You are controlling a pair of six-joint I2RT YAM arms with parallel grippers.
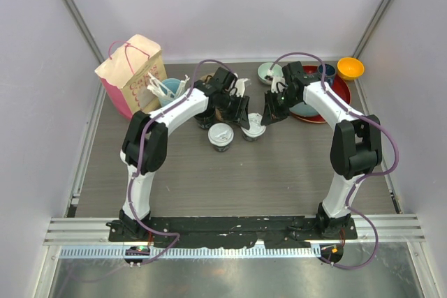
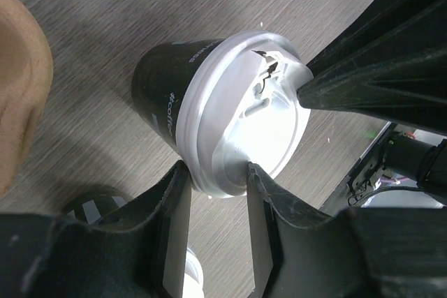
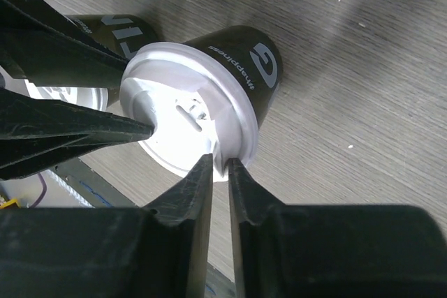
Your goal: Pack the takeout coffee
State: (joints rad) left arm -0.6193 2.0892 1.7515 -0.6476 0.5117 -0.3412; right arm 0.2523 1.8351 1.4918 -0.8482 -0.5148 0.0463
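A takeout coffee (image 1: 253, 130), a black paper cup with a white sip lid, stands mid-table between both grippers. My left gripper (image 2: 216, 169) is part open at its lid (image 2: 244, 123): one finger presses the outer rim, the other sits inside the recess. My right gripper (image 3: 221, 161) straddles the opposite rim of the same cup (image 3: 237, 61), its jaws a narrow gap apart and open. The right gripper's fingers (image 2: 363, 68) show across the lid in the left wrist view. A second takeout coffee (image 1: 220, 136) stands just left of the first, untouched.
A pink and tan paper bag (image 1: 129, 71) stands open at the back left beside a light-blue cup of white utensils (image 1: 170, 90). At the back right are a red plate (image 1: 340, 95), an orange bowl (image 1: 350, 68), a pale green bowl (image 1: 267, 71) and a dark-blue mug (image 1: 326, 70).
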